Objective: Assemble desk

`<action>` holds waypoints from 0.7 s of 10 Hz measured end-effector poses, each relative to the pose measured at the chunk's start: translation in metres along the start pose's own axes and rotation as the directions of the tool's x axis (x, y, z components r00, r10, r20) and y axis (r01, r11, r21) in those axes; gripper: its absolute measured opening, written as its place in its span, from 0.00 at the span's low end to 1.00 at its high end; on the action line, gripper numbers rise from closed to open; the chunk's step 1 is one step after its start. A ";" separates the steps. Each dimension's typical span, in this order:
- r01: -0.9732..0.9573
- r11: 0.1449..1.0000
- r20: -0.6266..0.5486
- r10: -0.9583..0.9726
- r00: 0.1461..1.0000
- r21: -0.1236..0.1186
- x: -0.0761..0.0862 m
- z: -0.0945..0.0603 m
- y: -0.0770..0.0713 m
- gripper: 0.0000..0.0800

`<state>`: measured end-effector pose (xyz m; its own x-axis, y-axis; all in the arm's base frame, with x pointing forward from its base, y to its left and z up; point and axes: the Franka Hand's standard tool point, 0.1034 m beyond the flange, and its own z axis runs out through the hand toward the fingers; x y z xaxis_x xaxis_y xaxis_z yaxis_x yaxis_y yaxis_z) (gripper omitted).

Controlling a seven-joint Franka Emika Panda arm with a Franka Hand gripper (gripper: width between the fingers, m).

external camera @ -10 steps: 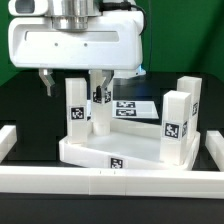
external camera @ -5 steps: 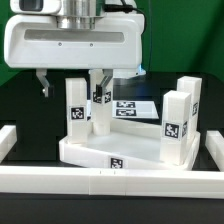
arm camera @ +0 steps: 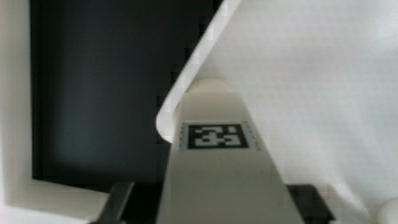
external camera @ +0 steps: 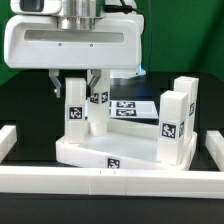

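Gripper (external camera: pixel 77 84) pinching the top of a tagged white leg (external camera: pixel 76 112) — leg upright on the desk tabletop (external camera: pixel 110 153). Two more legs (external camera: pixel 174 128) stand at the exterior view's right.

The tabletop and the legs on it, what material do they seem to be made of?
Tabletop: apparently white rigid plastic, matte, with a smooth moulded-looking raised rim. Legs, such as the one at the exterior view's right: the same plain white, probably plastic too, sharp-edged blocks with black-and-white tags that look printed.

Smooth matt white plastic tabletop (external camera: pixel 95 152) and legs (external camera: pixel 76 108)
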<state>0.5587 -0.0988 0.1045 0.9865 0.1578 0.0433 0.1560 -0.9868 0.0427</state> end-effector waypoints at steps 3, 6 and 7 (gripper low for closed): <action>-0.253 0.967 0.012 0.252 0.968 0.020 -0.003 0.000 0.002 0.36; -0.518 0.855 0.019 0.517 0.855 0.032 -0.004 0.001 0.003 0.36; -0.614 0.788 0.023 0.614 0.789 0.039 -0.004 0.002 0.003 0.36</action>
<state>0.5551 -0.1027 0.1029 0.8755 -0.4818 0.0370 -0.4808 -0.8762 -0.0318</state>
